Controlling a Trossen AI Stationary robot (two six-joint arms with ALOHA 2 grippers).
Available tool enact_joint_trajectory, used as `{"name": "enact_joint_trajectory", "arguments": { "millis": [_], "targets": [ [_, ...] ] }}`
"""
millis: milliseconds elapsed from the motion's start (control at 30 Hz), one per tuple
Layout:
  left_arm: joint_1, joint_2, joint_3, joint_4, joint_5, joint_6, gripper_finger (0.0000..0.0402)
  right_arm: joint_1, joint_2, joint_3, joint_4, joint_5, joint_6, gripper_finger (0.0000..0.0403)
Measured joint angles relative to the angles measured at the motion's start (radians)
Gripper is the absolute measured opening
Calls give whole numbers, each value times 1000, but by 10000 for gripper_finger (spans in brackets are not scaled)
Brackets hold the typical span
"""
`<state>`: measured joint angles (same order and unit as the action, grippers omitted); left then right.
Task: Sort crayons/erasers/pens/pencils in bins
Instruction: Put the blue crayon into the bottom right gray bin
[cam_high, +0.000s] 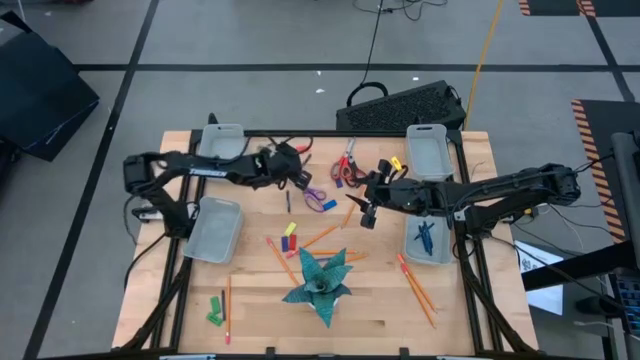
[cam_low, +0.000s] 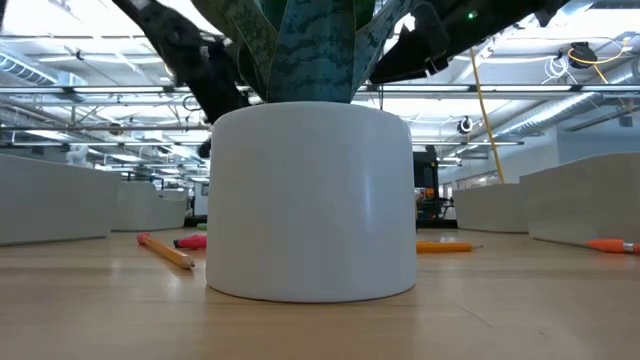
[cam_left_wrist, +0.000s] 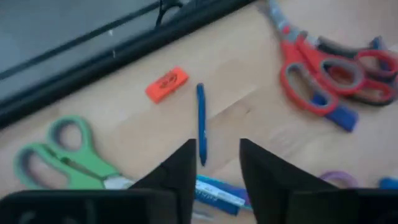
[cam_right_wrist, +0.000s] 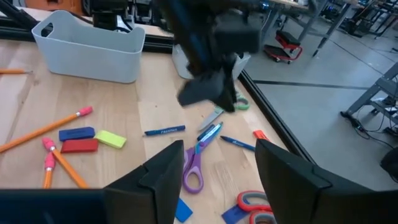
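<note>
Pens loose at the table's far middle, one of them (cam_left_wrist: 201, 123) lying just ahead of the left gripper (cam_left_wrist: 214, 163), whose two fingers stand apart with nothing between them. Step in hand, by judgement: the left arm is lining up over this blue pen for a pick, the pen not yet lifted; the next move calls for lowering straight down so the fingers straddle the thin shaft across its width, then closing, with care not to nudge the orange eraser (cam_left_wrist: 166, 84) near it or the green scissors (cam_left_wrist: 62, 155) to one side. Right gripper (cam_right_wrist: 217, 163) hangs over the table's middle, fingers parted and empty, pointed toward the left arm. Bins: four at the table's sides, the far left (cam_high: 222, 141), near left (cam_high: 214, 228), far right (cam_high: 428, 150) and near right (cam_high: 430, 240), the last holding dark blue items. Pencils: orange, scattered, several beside the potted plant (cam_high: 320, 282) and a group (cam_high: 418, 290) near the right front. View differences: the overhead camera alone gives all four bins and both arms; the left wrist camera alone shows the pen's lie against the fingers, plus red scissors (cam_left_wrist: 323, 68); the right wrist camera adds purple scissors (cam_right_wrist: 194, 168) and another pen (cam_right_wrist: 165, 131); the table-level camera is mostly blocked by the white pot (cam_low: 311, 200), showing pencils at both its sides.
</note>
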<state>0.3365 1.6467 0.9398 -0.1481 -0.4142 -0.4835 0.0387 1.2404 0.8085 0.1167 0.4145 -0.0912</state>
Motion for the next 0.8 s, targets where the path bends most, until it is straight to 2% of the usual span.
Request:
{"name": "enact_joint_trajectory", "arguments": {
  "millis": [200, 367, 667, 800],
  "targets": [
    [42, 154, 10, 115, 72, 0, 169, 0, 0, 0, 1, 0, 4, 190],
    [59, 254, 20, 209, 72, 4, 179, 0, 0, 0, 7, 0, 29, 190],
    [60, 293, 22, 232, 64, 9, 178, -2, 0, 0, 8, 0, 54, 189],
    [59, 305, 24, 216, 60, 7, 150, -4, 0, 0, 11, 0, 55, 189]
  ]
}}
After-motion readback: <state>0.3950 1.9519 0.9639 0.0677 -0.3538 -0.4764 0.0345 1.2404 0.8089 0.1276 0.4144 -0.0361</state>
